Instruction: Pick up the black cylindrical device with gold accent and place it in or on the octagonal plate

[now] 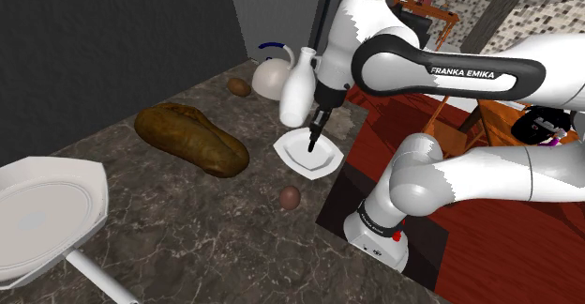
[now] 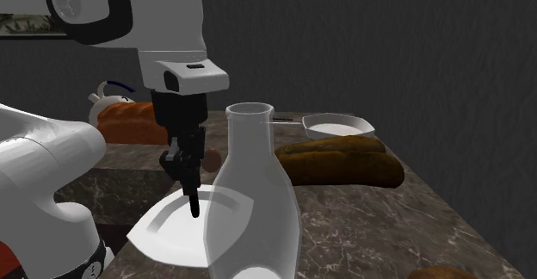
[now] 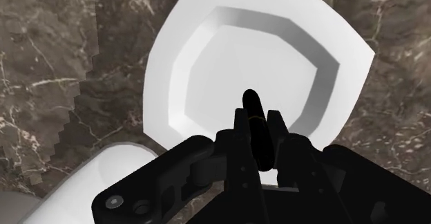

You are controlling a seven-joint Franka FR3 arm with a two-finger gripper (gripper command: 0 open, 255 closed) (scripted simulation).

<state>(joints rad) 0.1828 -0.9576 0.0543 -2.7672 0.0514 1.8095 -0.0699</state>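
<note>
Pickup looks done: pincer (image 3: pixel 259 127), closed around the black device (image 3: pixel 251 106), hangs over the octagonal plate (image 3: pixel 169 63) just beneath; lowering and release remain.

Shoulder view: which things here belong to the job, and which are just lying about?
Job: gripper, shut on the black device; white octagonal plate beneath it.
Lying about: white bottle, kettle, brown loaf, brown egg, white pan.
</note>
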